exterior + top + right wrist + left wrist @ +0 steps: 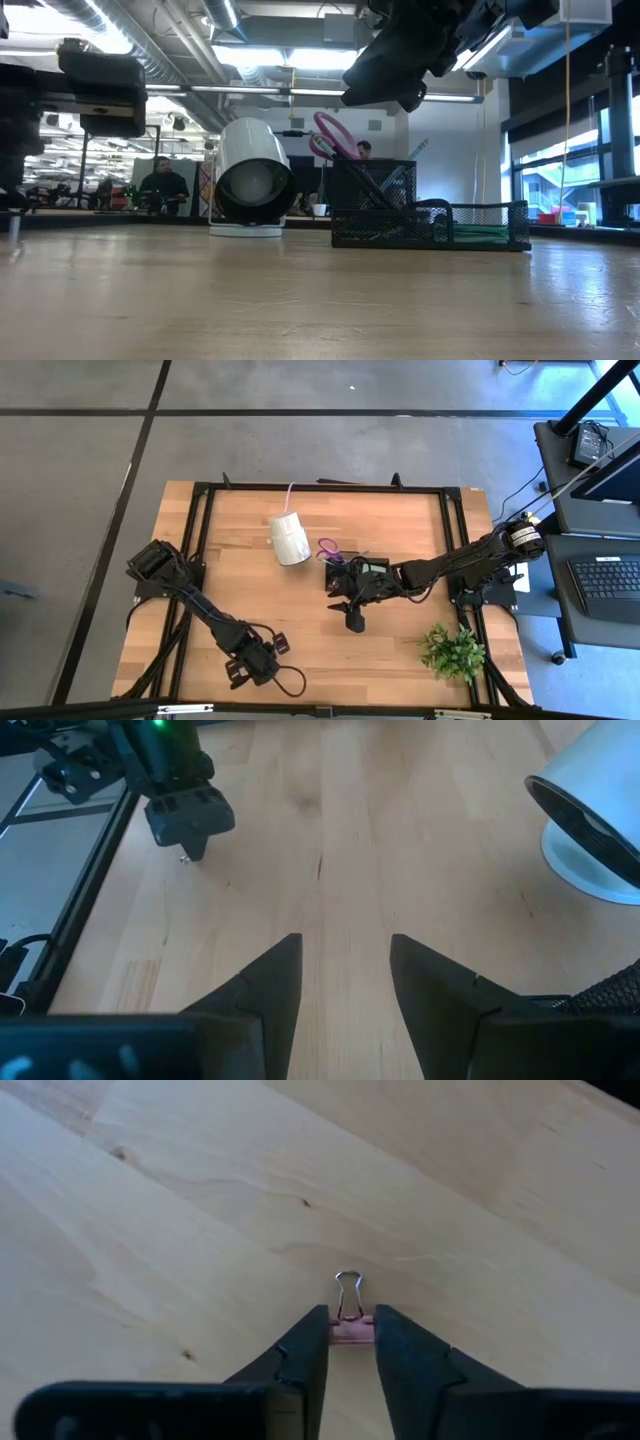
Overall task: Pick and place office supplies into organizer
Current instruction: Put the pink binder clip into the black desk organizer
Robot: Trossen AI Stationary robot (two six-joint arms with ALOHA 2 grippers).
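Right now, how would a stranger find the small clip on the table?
Look at the wooden table, near its front edge on the left arm's side. There the left gripper closes around a binder clip. It is pink with silver wire handles, alone on bare wood.

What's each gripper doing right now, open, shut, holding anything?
Left gripper: fingers on either side of a small pink binder clip on the table, closing; grip not certain.
Right gripper: open, empty, beside the organizer.

Two dark, jointed arms are seen — the left arm [200, 610] trailed by a looping black cable, the right arm [450, 565] capped by a silver collar with black cabling. Matte black, wedge-shaped fingers [270, 985] are shown; a green indicator light is lit on the left arm's wrist.
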